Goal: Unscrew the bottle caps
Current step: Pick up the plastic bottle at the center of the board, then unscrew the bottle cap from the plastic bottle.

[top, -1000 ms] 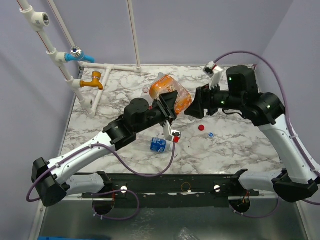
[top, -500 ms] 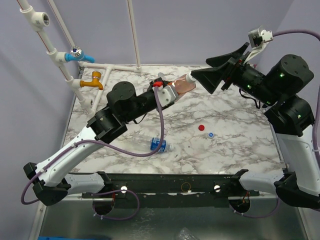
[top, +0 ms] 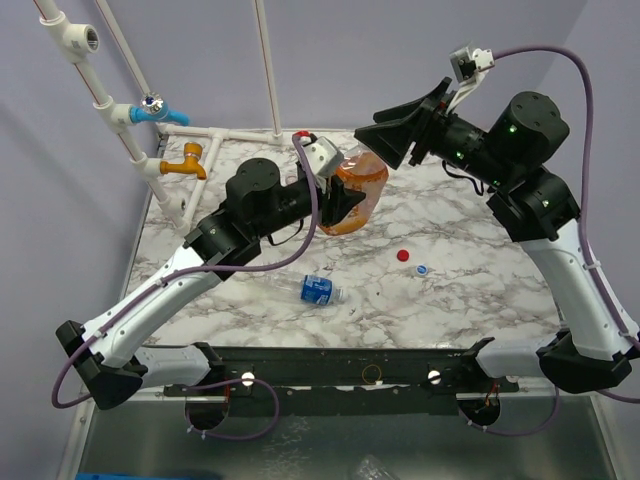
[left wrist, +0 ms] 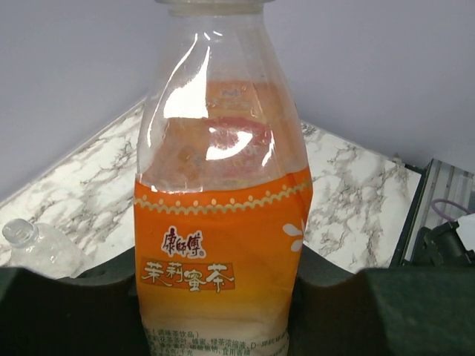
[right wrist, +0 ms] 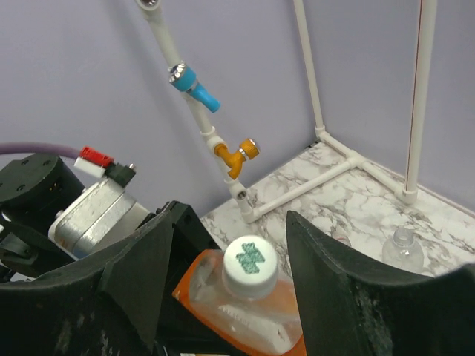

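Note:
My left gripper (left wrist: 215, 315) is shut on the lower body of the squat orange bottle (left wrist: 223, 222), holding it upright above the table (top: 470, 300). In the top view this bottle (top: 362, 188) sits just below my right gripper (top: 372, 135). In the right wrist view its white cap (right wrist: 251, 265) carries a green mark and lies between my right gripper's (right wrist: 249, 278) fingers (right wrist: 141, 274), which stand open with a gap on each side. A red cap (top: 403, 255) and a blue-and-white cap (top: 422, 269) lie loose on the marble. A blue-labelled bottle (top: 318, 290) lies on its side.
A white pipe frame with an orange faucet (top: 186, 160) and a blue valve (top: 150, 112) stands at the back left. A clear capless bottle (right wrist: 401, 248) stands near the pipes, also seen at the left wrist view's left edge as a clear bottle (left wrist: 37, 248). Purple walls close in the back and sides.
Both arms lifted higher over the table. My left gripper swung the orange bottle from tilted to upright, and my right gripper moved up over its cap, jaws narrower than half a second ago.

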{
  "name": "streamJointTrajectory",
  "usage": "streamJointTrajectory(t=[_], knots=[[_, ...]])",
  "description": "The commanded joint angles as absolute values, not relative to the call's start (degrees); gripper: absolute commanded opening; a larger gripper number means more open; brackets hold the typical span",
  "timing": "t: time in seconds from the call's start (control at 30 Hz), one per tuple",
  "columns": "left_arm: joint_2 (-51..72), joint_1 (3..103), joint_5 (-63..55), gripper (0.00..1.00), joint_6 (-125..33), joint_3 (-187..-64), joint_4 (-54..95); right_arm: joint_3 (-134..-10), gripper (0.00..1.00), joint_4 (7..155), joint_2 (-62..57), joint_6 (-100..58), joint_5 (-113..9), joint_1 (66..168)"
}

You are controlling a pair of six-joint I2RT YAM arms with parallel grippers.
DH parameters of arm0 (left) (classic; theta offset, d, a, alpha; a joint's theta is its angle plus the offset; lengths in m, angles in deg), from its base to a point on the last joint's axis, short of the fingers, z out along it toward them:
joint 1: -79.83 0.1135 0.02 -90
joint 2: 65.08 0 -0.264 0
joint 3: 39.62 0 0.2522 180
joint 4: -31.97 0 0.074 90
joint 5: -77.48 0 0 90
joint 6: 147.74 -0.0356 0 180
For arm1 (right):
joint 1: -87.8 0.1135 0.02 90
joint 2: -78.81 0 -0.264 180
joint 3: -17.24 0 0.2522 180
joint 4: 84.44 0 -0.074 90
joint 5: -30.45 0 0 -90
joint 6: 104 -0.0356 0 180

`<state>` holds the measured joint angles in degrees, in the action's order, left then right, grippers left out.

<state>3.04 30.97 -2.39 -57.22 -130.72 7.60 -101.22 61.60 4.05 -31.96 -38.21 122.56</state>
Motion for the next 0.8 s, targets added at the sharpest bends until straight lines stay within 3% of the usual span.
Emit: streamJointTrajectory(t=[0.0,0.33,0.5,0.63,0.77], knots=[[3.5,32.7,1.0,0.22,-50.5,-133.0,8.7,-99.7,0.63,62.8,4.6,-32.0,-35.9,122.4],[2.5,32.8,6.3,0.20,-53.5,-132.8,9.7,-101.8,0.64,59.6,1.9,-32.7,-37.1,122.4],[2.1,32.9,6.2,0.20,-54.5,-132.6,10.0,-102.7,0.55,58.7,0.8,-33.5,-36.3,122.4],[1.9,33.0,6.1,0.20,-54.5,-132.4,10.3,-102.5,0.34,59.1,0.8,-34.1,-35.6,122.4],[1.8,33.2,6.4,0.20,-54.5,-132.4,10.7,-102.4,0.01,59.9,1.1,-34.6,-34.9,122.4]])
